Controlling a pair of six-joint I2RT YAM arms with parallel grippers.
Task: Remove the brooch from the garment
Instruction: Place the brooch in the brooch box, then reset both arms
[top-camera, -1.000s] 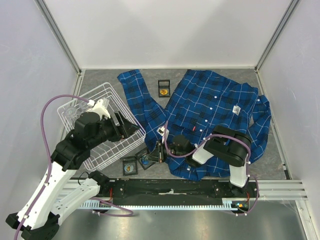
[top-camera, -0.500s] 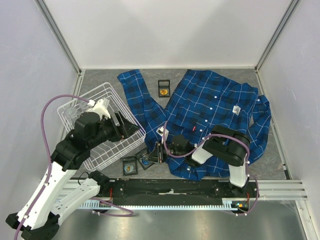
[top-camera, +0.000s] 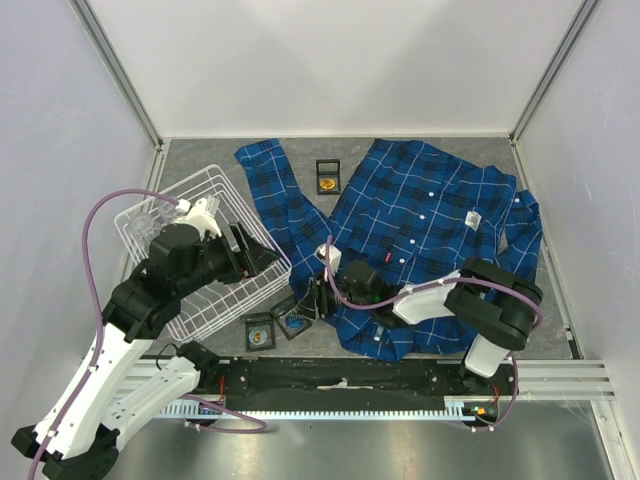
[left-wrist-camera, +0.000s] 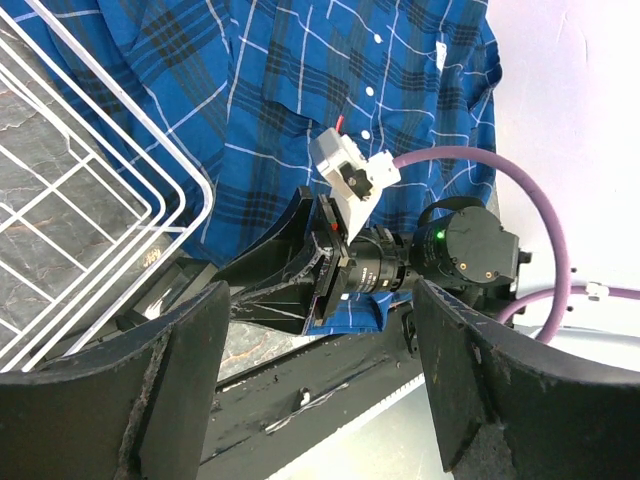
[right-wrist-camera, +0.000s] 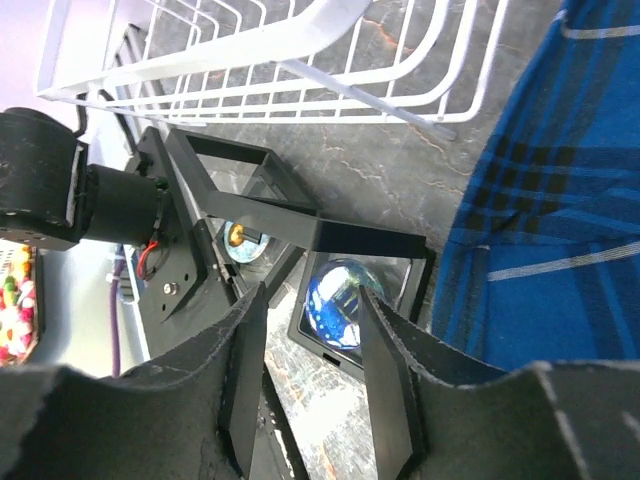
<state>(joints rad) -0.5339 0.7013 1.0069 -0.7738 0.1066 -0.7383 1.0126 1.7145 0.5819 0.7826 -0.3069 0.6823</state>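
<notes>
The right arm's elbow has swung out to the right and sunk lower than a second ago, and its forearm now lies flatter over the shirt's (top-camera: 420, 200) near hem. The right gripper (top-camera: 317, 299) has edged slightly away from the arms' bases, so the small black case (top-camera: 293, 322) below it shows more fully. Its jaws stand apart with nothing between them. The left arm and everything lying on the table (top-camera: 200, 160) have not moved.

There are two arms, one white wire basket (top-camera: 205, 300), one shirt and three small black cases. The nearest case (top-camera: 259, 331) holds a small gold piece. Just beside it, the case under the right gripper holds the round blue brooch (right-wrist-camera: 335, 300). This case lies off the cloth on the grey table, just beside the shirt's edge. The left gripper (top-camera: 248, 250) hangs over the basket's right rim, its fingers spread wide and empty. The third case (top-camera: 327, 177) sits far back between the sleeve and the shirt body and holds an orange-yellow piece.

The shirt carries one small red tab (top-camera: 386, 258) by its row of white buttons. It also carries one white tag (top-camera: 473, 218), whose print is too small to read.
</notes>
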